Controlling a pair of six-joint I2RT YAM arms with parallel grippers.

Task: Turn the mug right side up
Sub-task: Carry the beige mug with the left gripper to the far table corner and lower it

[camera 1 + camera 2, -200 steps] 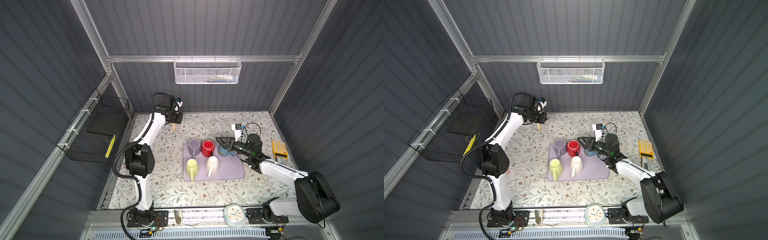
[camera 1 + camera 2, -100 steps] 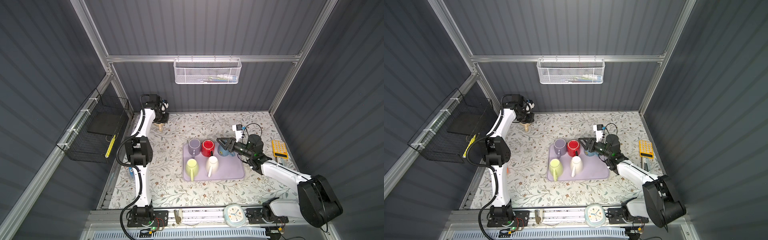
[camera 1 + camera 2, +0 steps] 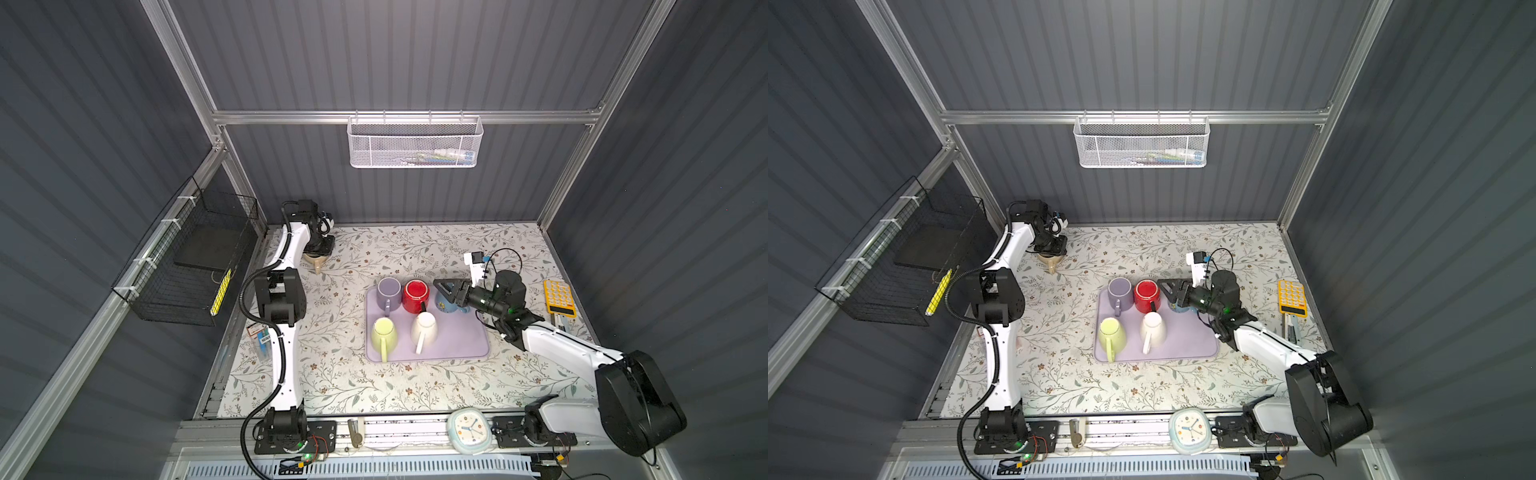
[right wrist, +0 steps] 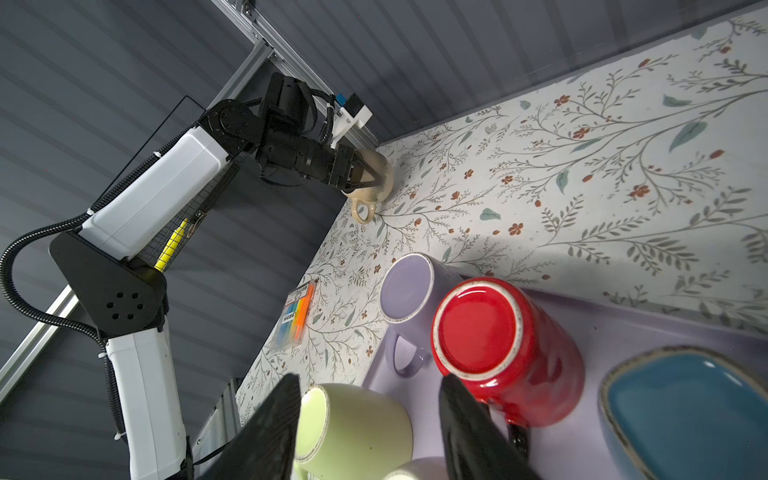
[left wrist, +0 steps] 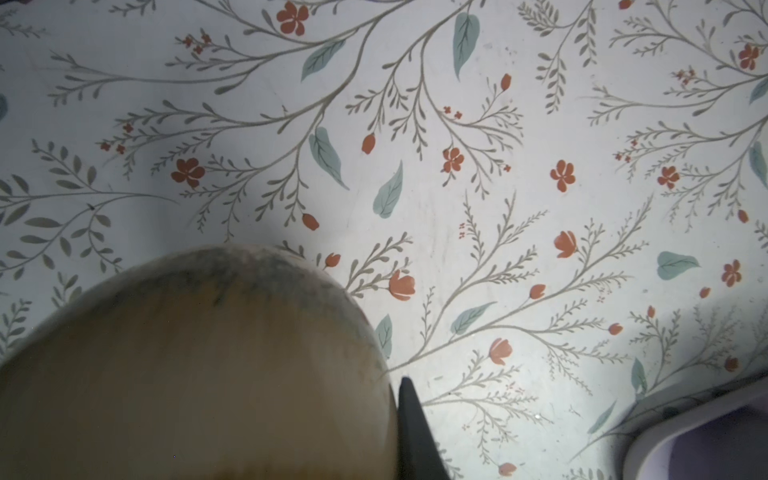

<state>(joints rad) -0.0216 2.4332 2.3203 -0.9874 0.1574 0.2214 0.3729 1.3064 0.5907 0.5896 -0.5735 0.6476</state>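
Left gripper (image 4: pixel 370 176): holds tan mug (image 4: pixel 374 193), far left desk (image 3: pixel 415 249) corner.
Right gripper (image 3: pixel 444 293): open over tray (image 3: pixel 457 345).

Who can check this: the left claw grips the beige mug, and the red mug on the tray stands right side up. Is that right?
No. The red mug stands upside down on the tray; the right wrist view shows its flat base facing up. The left claw does grip the beige mug.
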